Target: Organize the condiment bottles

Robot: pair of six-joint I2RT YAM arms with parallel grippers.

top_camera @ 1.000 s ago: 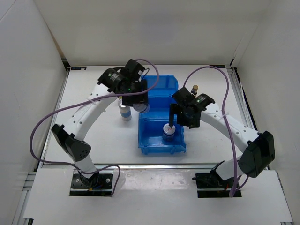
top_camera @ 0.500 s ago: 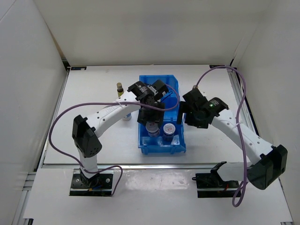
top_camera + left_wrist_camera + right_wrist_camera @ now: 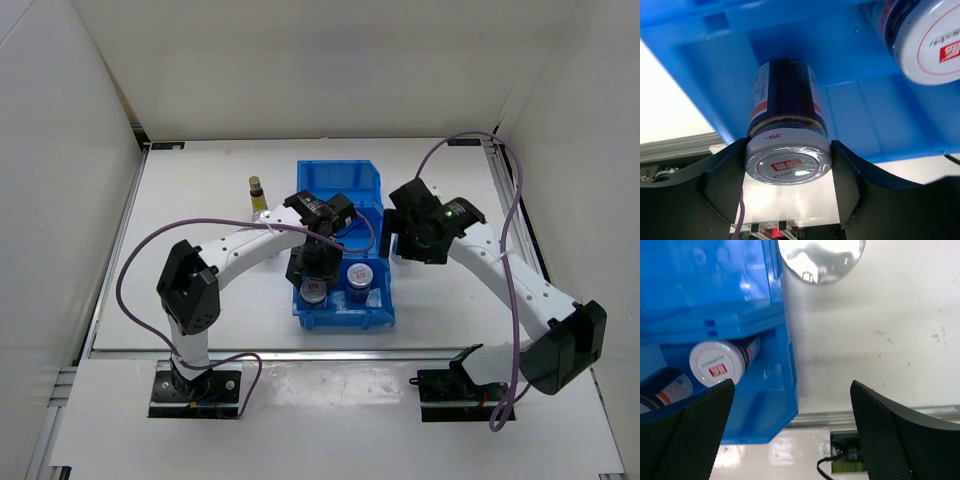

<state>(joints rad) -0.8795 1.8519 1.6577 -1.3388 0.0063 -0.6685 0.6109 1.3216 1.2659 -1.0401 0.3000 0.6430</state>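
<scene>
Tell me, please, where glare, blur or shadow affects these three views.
Left wrist: the jar in the left gripper is sharp, with sheen on its lid; the table beyond the blue bin is washed out. Right wrist: a shiny disc at the top edge is blown out, and the right gripper looks dark and soft. Top external: even light, faint shadows.

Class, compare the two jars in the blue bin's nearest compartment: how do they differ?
The left jar is clamped between the jaws of the left gripper; the right jar stands free, untouched. The left jar is nearer the compartment's left wall, the right jar its right. Both are squat, dark-bodied, with pale red-labelled lids, in the blue bin.
</scene>
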